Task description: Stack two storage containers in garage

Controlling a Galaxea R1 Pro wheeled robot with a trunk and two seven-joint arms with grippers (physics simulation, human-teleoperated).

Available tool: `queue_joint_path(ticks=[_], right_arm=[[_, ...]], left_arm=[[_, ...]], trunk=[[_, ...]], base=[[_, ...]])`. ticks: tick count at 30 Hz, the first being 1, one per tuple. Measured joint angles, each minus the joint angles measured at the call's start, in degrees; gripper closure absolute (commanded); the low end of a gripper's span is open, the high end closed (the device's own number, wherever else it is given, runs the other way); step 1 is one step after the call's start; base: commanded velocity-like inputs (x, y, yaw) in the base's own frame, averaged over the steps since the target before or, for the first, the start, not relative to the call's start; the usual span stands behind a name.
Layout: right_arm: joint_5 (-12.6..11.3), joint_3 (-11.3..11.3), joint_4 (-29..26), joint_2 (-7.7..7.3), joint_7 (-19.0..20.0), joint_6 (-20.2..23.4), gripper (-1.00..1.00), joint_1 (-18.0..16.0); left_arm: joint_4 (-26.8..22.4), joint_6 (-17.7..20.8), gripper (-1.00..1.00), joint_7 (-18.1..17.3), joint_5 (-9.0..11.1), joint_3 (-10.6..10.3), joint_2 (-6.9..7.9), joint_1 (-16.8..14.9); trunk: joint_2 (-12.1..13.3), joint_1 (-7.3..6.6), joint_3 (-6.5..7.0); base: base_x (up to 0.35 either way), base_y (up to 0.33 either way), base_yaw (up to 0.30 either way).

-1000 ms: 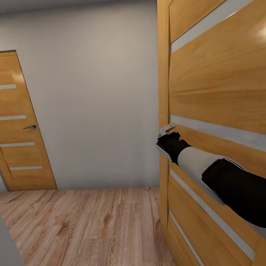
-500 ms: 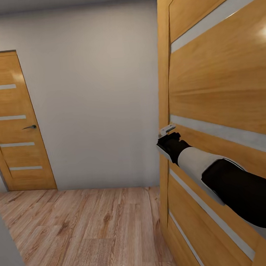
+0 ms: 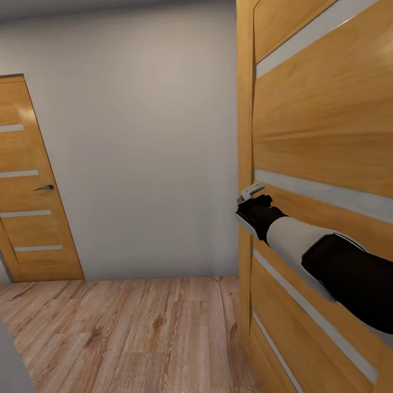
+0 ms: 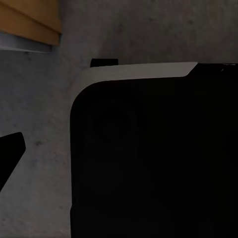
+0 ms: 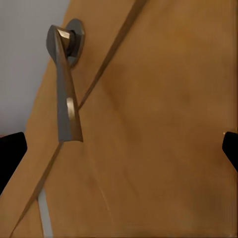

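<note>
The two storage containers are out of view. My right arm reaches to the near orange wooden door [image 3: 327, 127], and my right gripper [image 3: 254, 198] is at the door's free edge. In the right wrist view the gripper [image 5: 119, 148] is open. Its black fingertips [image 5: 11, 148] stand wide apart against the door face, with the lower tip of the grey lever handle [image 5: 64, 94] in view between them. In the left wrist view one black fingertip [image 4: 10, 153] of my left gripper sits far out to the side, beside my own dark body [image 4: 153, 158], over a rough grey surface [image 4: 44, 124].
A second orange door [image 3: 21, 181] with a lever handle stands shut in the pale wall [image 3: 145, 141] at the far left. Light wood plank flooring [image 3: 131, 343] runs between the two doors. A grey wall edge [image 3: 12, 376] is close at the lower left.
The near door's edge and my right arm have shifted slightly to the right together. The far door and floor have not shifted.
</note>
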Motion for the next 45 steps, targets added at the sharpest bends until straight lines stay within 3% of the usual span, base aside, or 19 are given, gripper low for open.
queue_joint_path(ticks=[3, 15, 24, 45], right_arm=[[0.05, -0.01, 0.01, -1.32, 0.05, 0.02, -1.0, 0.0], [0.1, 0.29, 0.0, -2.27, 0.08, 0.02, -1.0, -0.02], [0.14, -0.11, 0.06, -5.08, -0.03, 0.25, -1.0, 0.0], [0.21, 0.35, 0.01, -6.03, 0.05, 0.28, -1.0, -0.01]], left_arm=[[0.01, 0.0, -1.0, 0.01, 0.0, 0.03, 0.0, 0.0], [0.0, 0.0, -1.0, -0.03, 0.03, 0.04, 0.0, 0.0], [0.0, 0.0, -1.0, -0.07, 0.02, 0.04, -0.01, 0.01], [-0.03, 0.0, -1.0, -0.07, 0.02, 0.04, -0.13, 0.0]], trunk=[[0.0, 0.0, 0.0], [0.0, 0.0, 0.0], [0.0, 0.0, 0.0], [0.0, 0.0, 0.0]], base=[[0.0, 0.0, 0.0], [0.0, 0.0, 0.0], [0.0, 0.0, 0.0], [0.0, 0.0, 0.0]])
